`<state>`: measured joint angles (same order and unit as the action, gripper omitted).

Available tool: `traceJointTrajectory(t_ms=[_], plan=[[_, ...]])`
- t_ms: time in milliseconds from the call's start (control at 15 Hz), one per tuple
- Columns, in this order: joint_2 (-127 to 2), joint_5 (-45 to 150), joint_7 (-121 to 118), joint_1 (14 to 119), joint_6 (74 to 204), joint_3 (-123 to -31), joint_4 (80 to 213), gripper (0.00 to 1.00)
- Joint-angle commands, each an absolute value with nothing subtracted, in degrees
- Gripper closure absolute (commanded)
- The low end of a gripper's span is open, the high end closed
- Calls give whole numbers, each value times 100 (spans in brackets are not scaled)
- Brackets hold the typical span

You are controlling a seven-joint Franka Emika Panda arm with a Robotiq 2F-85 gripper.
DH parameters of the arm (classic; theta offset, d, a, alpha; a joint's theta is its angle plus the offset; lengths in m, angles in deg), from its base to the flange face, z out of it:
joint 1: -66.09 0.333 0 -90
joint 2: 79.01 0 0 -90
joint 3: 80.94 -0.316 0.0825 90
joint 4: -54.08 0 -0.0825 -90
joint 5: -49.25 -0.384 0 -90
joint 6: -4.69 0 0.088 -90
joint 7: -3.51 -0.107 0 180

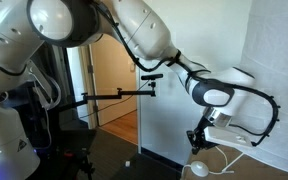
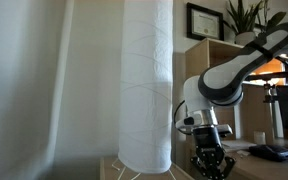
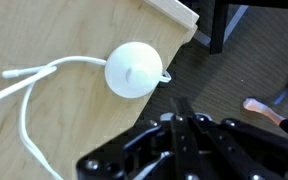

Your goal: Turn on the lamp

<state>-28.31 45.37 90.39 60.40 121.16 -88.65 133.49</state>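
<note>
Seemingly the lamp (image 2: 146,80) is not yet on: its tall off-white shade fills the middle of the frame in an exterior view and shows no glow. The gripper (image 3: 184,112) hangs above the round white disc switch (image 3: 134,70). In the wrist view the switch sits upper centre on a wooden top (image 3: 74,140), with the white cord (image 3: 29,90) looping off to the left. The black fingers look drawn together with no gap between them, and they hold nothing. They sit right of and below the switch in that frame, not over it and apparently not touching. So the approach looks nearly done; lining up over the disc and pressing it remain. Nothing lies between fingers and switch. A small black device on a thin arm (image 1: 154,88) stands in mid-frame, well apart. A framed picture (image 2: 201,47) and a plant (image 2: 246,15) sit upper right.
</note>
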Motion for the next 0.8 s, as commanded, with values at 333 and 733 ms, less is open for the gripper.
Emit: traceJointTrajectory(t_ms=[333, 733], plan=[[-2922, 4317, 8198, 5976, 12186, -8864, 13488, 97], [-2796, 4305, 7751, 5942, 12232, -8826, 13442, 97]])
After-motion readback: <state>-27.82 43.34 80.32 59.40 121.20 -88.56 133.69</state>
